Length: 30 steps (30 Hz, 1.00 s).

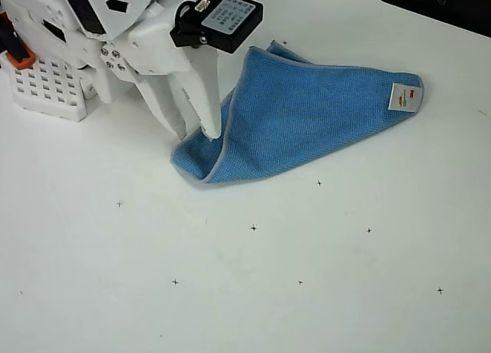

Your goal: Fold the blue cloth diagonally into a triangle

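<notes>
Cloth: the medium-blue textured microfibre cloth with pale grey edging (307, 111) is seen lying folded, roughly triangular, on the white table (253, 291), right of centre, far side.
Handling: judged light, limp, easily bunched; best pinched at a corner.
Gripper: the white two-finger gripper (201, 130) rests on the cloth's left folded edge; it is part open.
Tag: a white tag with a red mark (404, 97) marks the right corner.

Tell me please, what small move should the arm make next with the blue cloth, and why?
Probably open the jaws and lift clear. The blue cloth already lies folded in a rough triangle, tag corner at right, and the gripper rests on its left edge, where the fold bulges loosely.
</notes>
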Each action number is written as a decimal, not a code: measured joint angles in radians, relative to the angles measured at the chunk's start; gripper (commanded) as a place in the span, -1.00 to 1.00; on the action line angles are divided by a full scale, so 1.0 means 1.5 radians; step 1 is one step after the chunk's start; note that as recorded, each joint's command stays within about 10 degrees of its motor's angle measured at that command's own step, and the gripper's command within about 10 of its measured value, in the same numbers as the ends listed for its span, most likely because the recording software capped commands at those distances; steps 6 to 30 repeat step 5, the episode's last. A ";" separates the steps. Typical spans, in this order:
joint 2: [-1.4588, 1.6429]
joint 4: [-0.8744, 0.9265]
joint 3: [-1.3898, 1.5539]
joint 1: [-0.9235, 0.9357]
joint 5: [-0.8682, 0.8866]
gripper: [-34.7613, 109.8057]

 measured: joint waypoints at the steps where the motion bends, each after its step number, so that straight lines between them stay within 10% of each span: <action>1: 0.000 0.000 0.002 -0.001 0.000 -0.20; 30: 0.000 0.000 0.004 -0.001 0.000 -0.20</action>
